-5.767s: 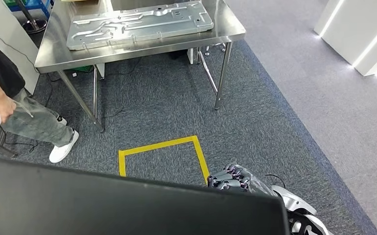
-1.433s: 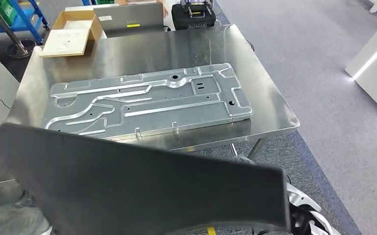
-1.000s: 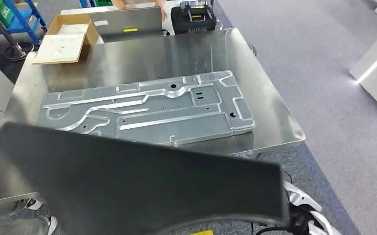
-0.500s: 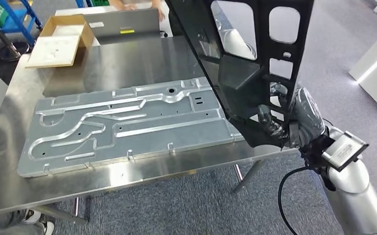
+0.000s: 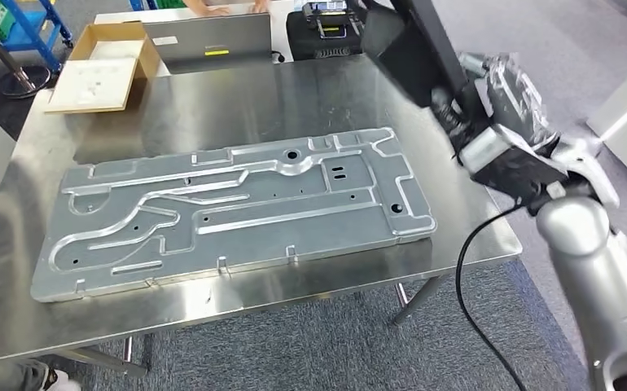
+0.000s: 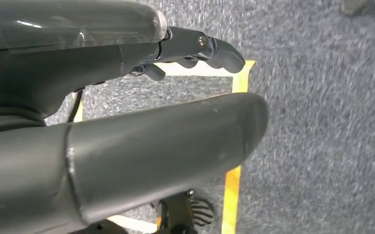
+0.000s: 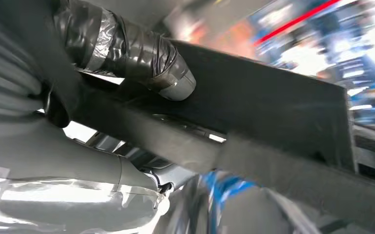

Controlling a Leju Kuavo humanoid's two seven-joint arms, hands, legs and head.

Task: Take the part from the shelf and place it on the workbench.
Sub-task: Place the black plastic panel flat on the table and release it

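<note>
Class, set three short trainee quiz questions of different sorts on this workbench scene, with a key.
1. True or false: the black part lies flat on the workbench.
2. Which hand holds the black part? A) left B) right
3. Fill in: the large embossed metal plate lies on the ______.

Key: 1 false; the right hand holds it in the air over the bench's far right side. 2 B. 3 workbench.

Black part, silver steel workbench, pale grey embossed metal plate, speckled blue-grey carpet with yellow tape lines, tan cardboard box, blue cart, dark grey left hand
</note>
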